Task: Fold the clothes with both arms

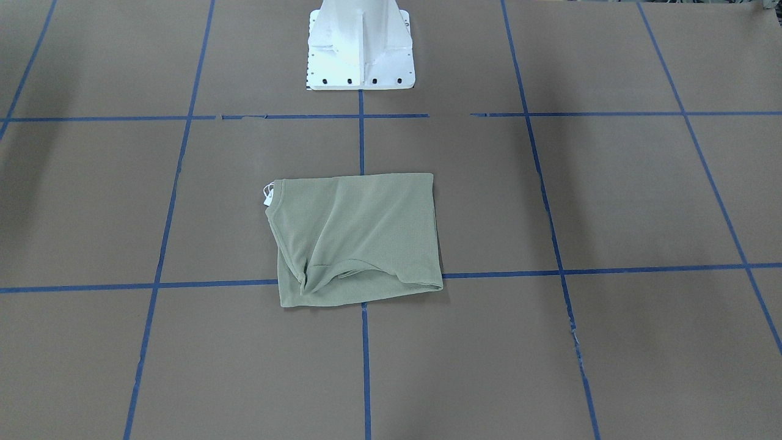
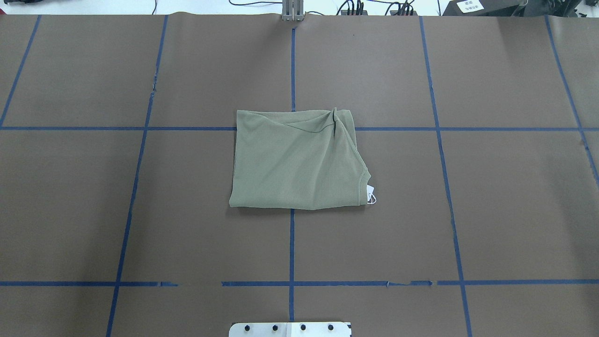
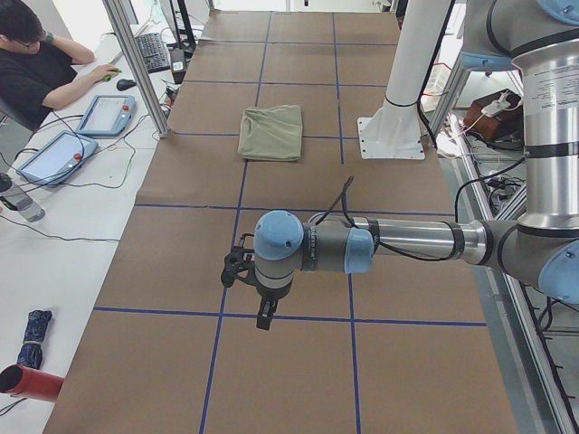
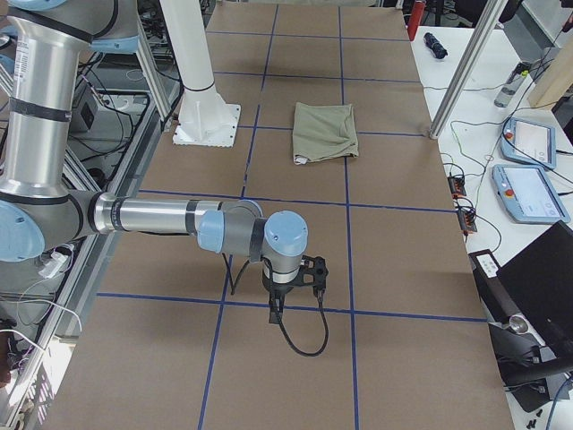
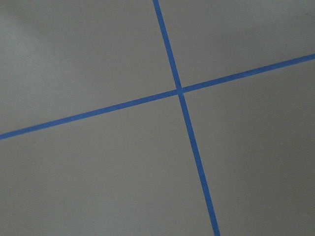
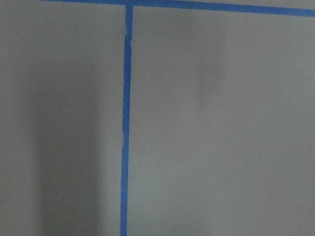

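Folded sage-green shirt lying flat on the brown table, well apart from both grippers' fingers, left gripper and right gripper pointing down over bare table, whether their fingers are open or closed cannot be told

Sage-green shirt folded flat on table, white tag at collar; left arm, right arm well away.

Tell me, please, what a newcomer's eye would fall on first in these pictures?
The folded green shirt lies at the brown table's middle, over a blue tape crossing, a white tag at its collar. The left arm and the right arm hang over the table's opposite ends, far from it.
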